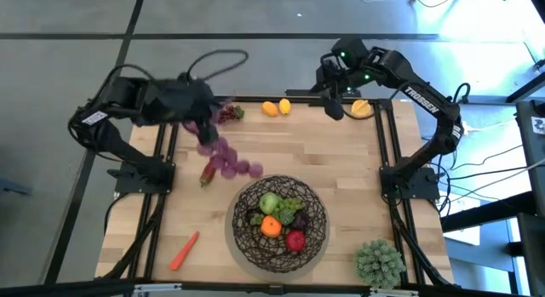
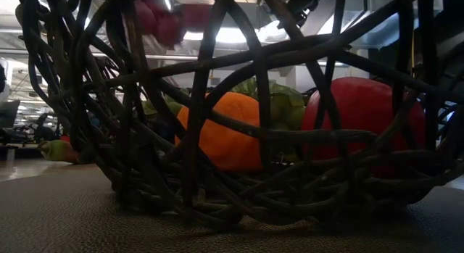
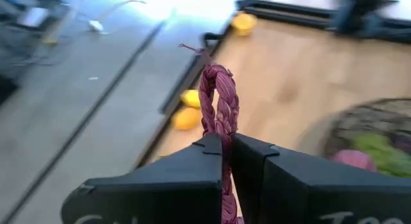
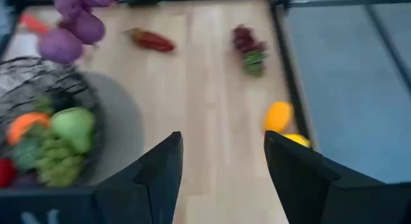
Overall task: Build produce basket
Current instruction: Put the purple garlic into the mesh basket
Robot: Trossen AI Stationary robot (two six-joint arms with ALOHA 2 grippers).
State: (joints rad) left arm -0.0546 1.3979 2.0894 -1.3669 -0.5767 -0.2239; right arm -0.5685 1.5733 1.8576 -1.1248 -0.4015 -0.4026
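Gripping the braided cord (image 3: 218, 105) of the purple onion string (image 1: 228, 163), the left end effector (image 1: 203, 118) hangs it above the tabletop (image 1: 341, 161), short of the wire basket (image 1: 317, 214). Swinging onions may catch the rim or spill outside. The right end effector (image 4: 221, 179) moves part open near the lemons (image 1: 277, 107).

Both arms (image 1: 128, 127) are matte black, built of rounded links mounted on black base plates at the table's side rails. The right arm (image 1: 421, 101) carries white lettering along its forearm link and a green indicator light near its wrist; a white label is visible on the left arm's lower link, and a dark cable loops from its wrist housing. Each gripper has two flat, angular black fingers (image 4: 160, 176) with bevelled edges, and pale markings show on the finger carriage (image 3: 148, 205).
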